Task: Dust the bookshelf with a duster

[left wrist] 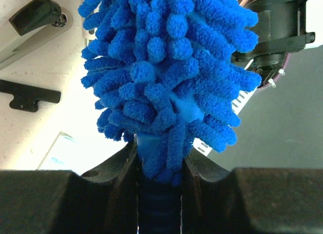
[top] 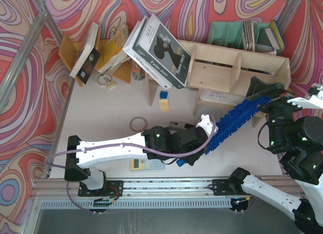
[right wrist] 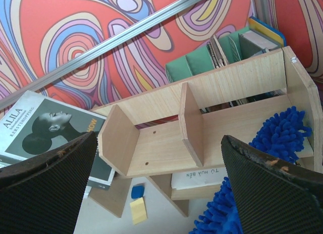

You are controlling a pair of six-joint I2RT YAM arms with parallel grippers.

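The counter (top: 101, 107) carries a good deal of clutter, but the job centres on the bookshelf (top: 222, 67), which stands at the far right with 1 upright divider and open compartments. A big black-and-white book (top: 161, 52) leans on its left end, and a green organiser (top: 227, 33) sits behind it.

The duster (top: 237, 120) runs slantwise from the middle of the counter up to the shelf's right end. In the right wrist view its fluffy tip lies in the right compartment, close to the end panel. It looks to be touching the wood there, though I cannot be sure of contact.

The left gripper (left wrist: 160, 168) is clamped on the duster's handle end, fingers tight on either side of it. The right gripper (top: 266, 92) hangs just near the shelf's right end with its fingers wide apart and nothing between them.

So the pick-up is done and the duster is at the shelf. By my reckoning the dusting is only at 1 corner. The left compartment and the top board look left to do. No dust shows, so what is already wiped cannot be told.
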